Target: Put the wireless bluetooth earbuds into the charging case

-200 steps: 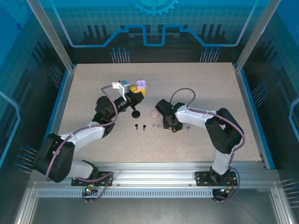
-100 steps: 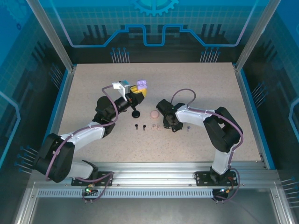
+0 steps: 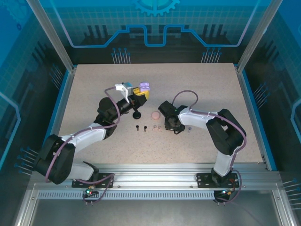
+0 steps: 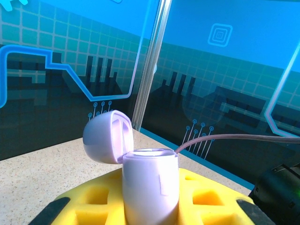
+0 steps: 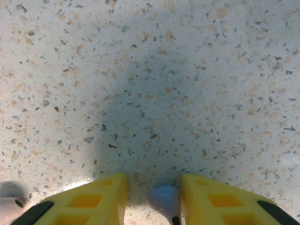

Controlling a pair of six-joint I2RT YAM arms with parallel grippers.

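Noted a speckled table (image 3: 211,84), beige with dark and orange flecks (grain plainest up close, in the right wrist view). Found blue trim (image 3: 60,107) running along the table's left and right sides. Saw a left post (image 3: 50,33) of aluminium rising from the table's far left corner, and a right post (image 3: 257,35) from its far right corner. Behind the table's far edge, made out a blue back panel (image 3: 94,23) printed with a grid and circuit lines, a gear emblem (image 3: 156,5) at its top middle. Along the table's near edge, found an aluminium rail (image 3: 155,170), with a slotted strip (image 3: 155,194) just nearer.
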